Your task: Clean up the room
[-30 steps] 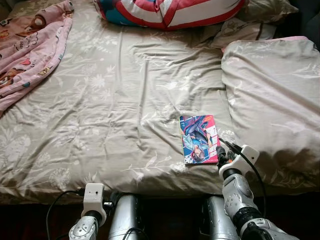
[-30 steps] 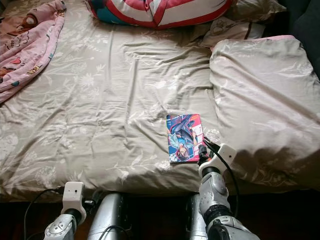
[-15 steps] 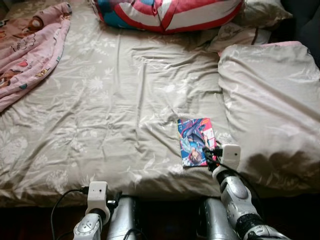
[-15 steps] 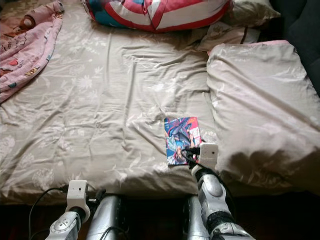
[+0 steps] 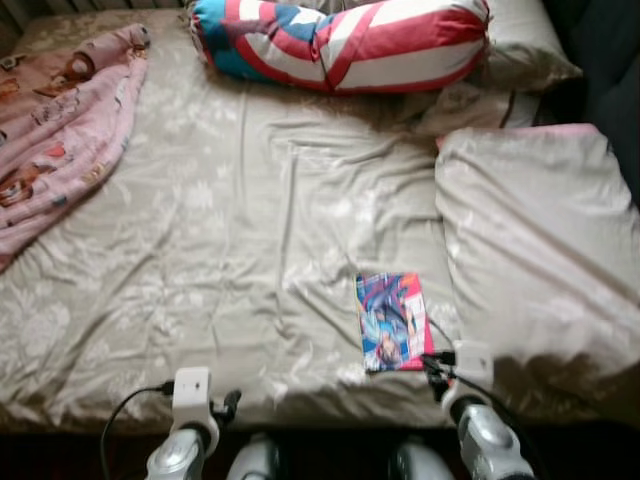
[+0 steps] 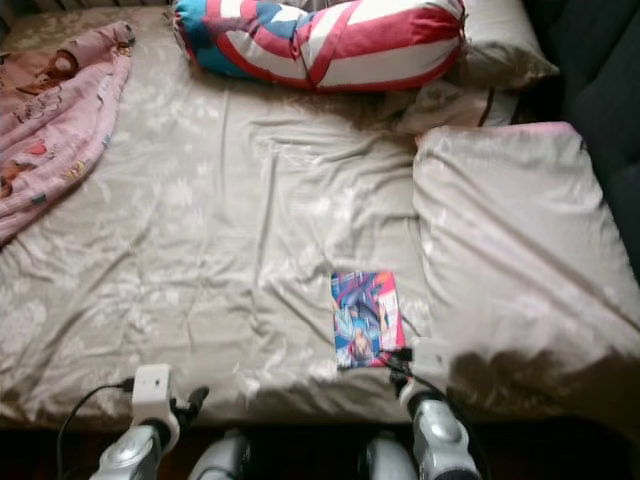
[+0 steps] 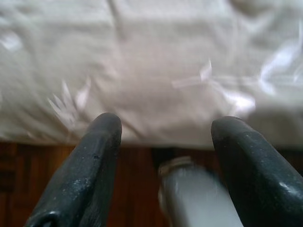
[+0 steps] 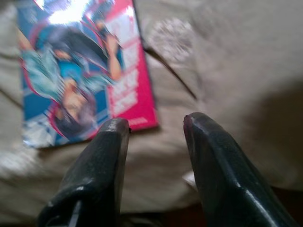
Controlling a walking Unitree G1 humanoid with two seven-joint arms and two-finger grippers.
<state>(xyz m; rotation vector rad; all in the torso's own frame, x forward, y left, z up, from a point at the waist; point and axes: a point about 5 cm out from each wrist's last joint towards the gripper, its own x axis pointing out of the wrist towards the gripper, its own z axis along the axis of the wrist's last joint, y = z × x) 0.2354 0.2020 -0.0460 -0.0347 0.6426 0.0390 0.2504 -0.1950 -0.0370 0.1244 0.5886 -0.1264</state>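
A colourful comic book [image 5: 391, 321] with a pink edge lies flat on the beige floral bed sheet [image 5: 250, 230], near the bed's front edge. My right gripper [image 8: 154, 125] is open just in front of the book's [image 8: 80, 71] near right corner, its fingers empty and apart from the cover. The right wrist [image 5: 462, 362] shows at the bed's front edge. My left gripper [image 7: 163, 125] is open and empty over the sheet's front edge, low at the bed's left front [image 5: 192, 390].
A pink patterned blanket [image 5: 60, 150] lies at the far left of the bed. A red, white and blue bolster pillow [image 5: 345, 45] lies along the far side. A beige pillow [image 5: 540, 250] covers the right side. Dark floor runs below the bed edge.
The camera has pulled back and tilted up, so more of the bolster shows. My right gripper has risen a little by the book's near corner.
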